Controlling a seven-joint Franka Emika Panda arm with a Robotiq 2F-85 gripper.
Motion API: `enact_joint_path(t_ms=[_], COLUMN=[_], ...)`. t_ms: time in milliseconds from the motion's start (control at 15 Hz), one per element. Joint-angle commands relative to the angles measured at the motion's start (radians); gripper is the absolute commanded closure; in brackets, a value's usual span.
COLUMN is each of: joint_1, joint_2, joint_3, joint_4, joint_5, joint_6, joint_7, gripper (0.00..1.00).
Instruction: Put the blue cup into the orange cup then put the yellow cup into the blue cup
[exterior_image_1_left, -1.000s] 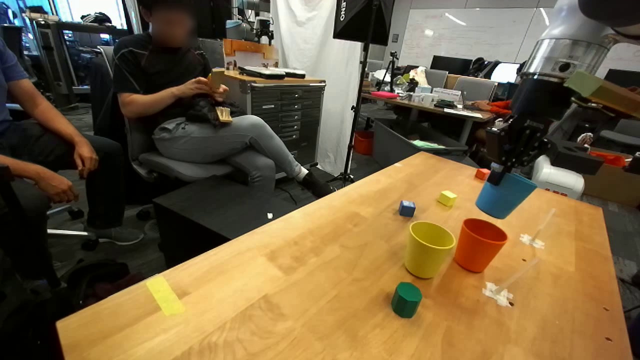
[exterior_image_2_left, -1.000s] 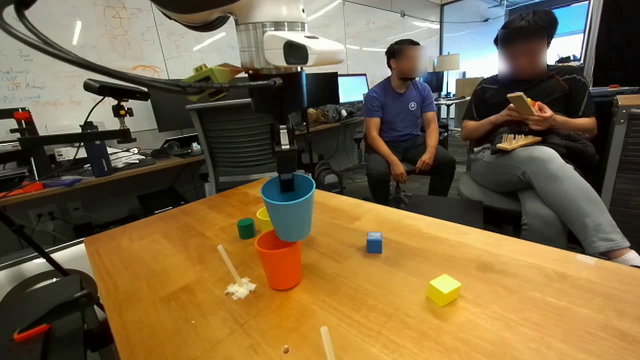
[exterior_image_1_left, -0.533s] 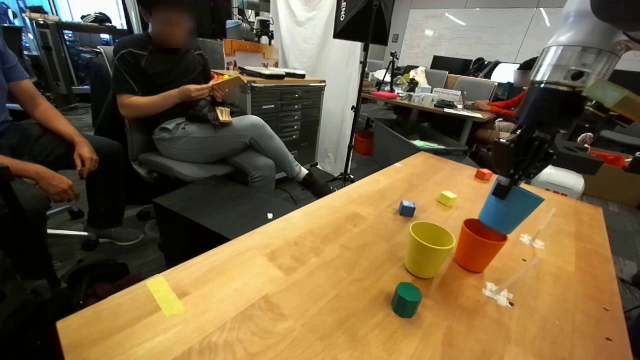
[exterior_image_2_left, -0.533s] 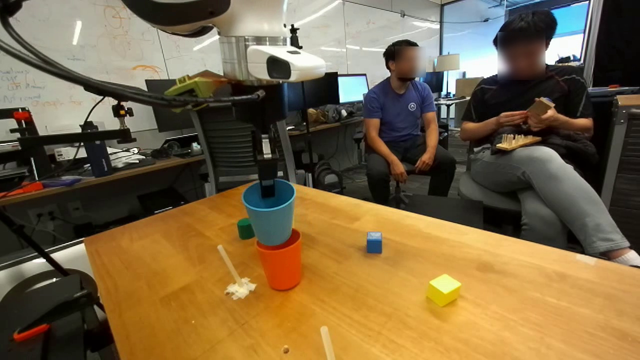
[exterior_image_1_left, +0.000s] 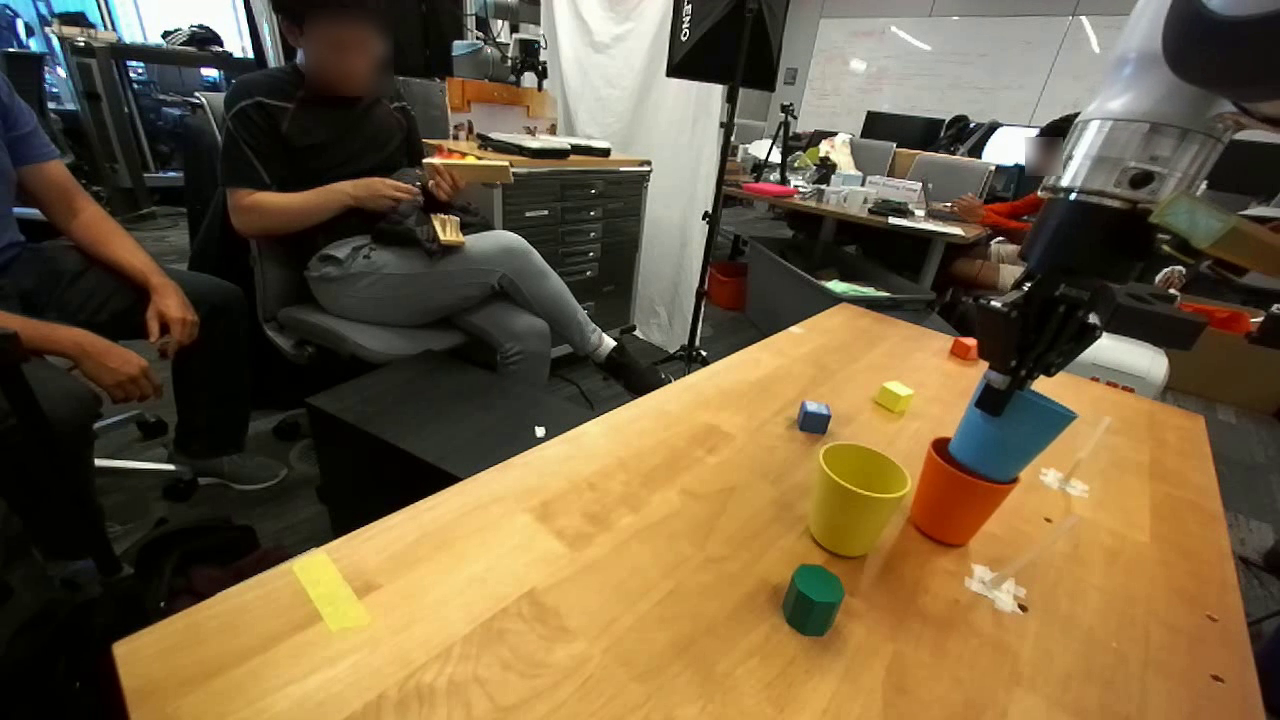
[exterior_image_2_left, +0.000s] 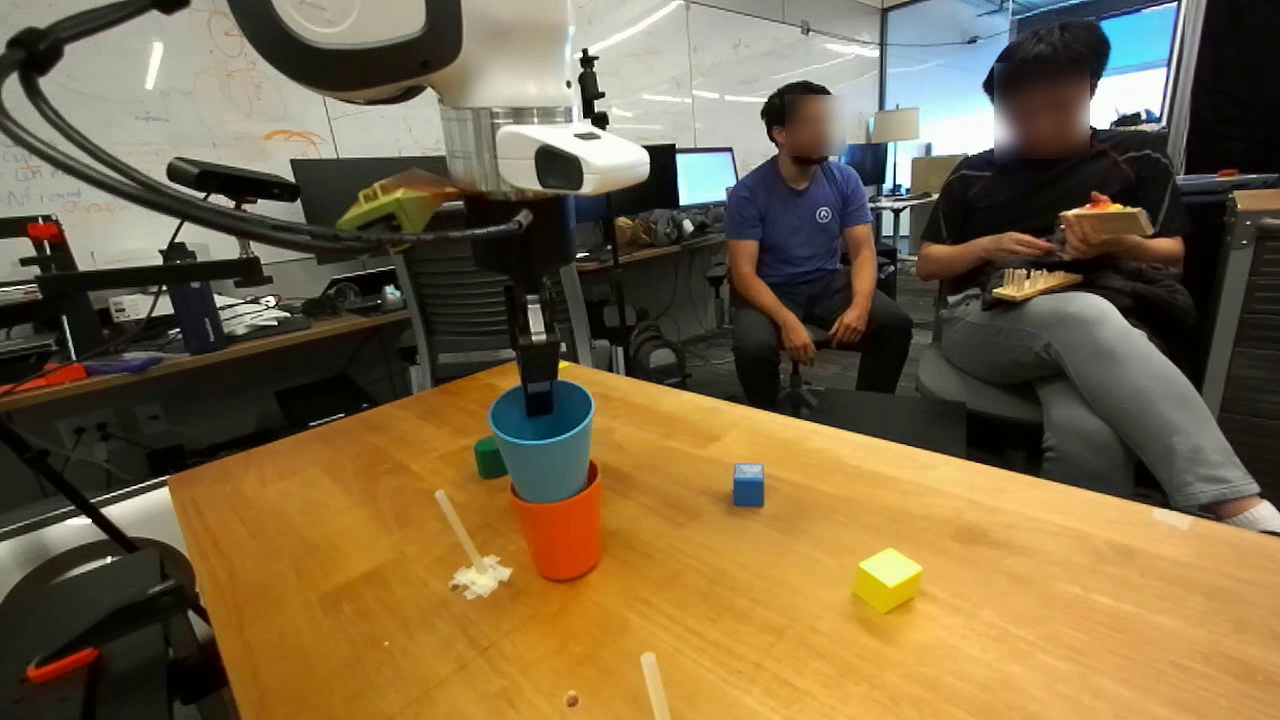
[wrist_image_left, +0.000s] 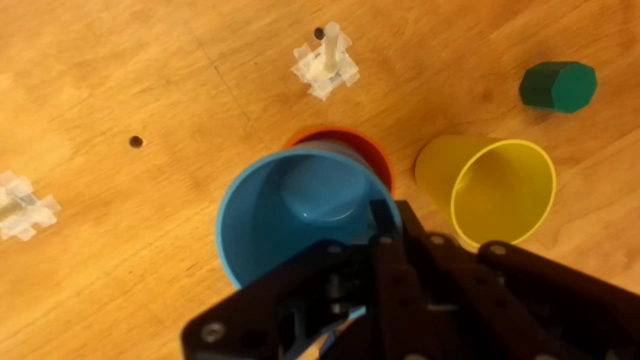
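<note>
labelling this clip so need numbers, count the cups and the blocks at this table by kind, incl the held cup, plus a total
Cups: 3 (blue cup, orange cup, yellow cup)
Blocks: 4 (blue block, yellow block, green block, orange-red block)
Total: 7

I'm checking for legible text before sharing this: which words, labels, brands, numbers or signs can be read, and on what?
"LENO", on the black fabric softbox light.
Too blurred: handwriting on the white whiteboard.
Partly hidden, uncertain: lettering on the rounded white object.
Too small: emblem on the blue T-shirt.
None seen: light-blue plastic cup, orange plastic cup, yellow plastic cup.
</note>
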Motion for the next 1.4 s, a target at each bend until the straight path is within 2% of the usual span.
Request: enact_joint_path(t_ms=[0, 333, 400, 467, 533, 1067, 1333], joint_1=[-0.003, -0.005, -0.006, -0.007, -0.008, -0.012, -0.018], joint_2=[0.037, 0.107, 0.119, 0.128, 0.133, 0.133, 0.11], joint_3=[0.011, 0.017, 0.019, 0.021, 0.024, 0.039, 0.044], joint_4=[0.007, 0.014, 0.014, 0.015, 0.016, 0.013, 0.012], joint_5=[0.009, 0.009, 0.015, 0.018, 0.021, 0.034, 0.065], joint_6=[0.074, 0.134, 0.142, 0.146, 0.15, 0.156, 0.135], joint_7=[-0.007, -0.004, -0.005, -0.006, -0.008, -0.019, -0.033], gripper=[0.99, 0.99, 0.7, 0.7, 0.65, 0.02, 0.0])
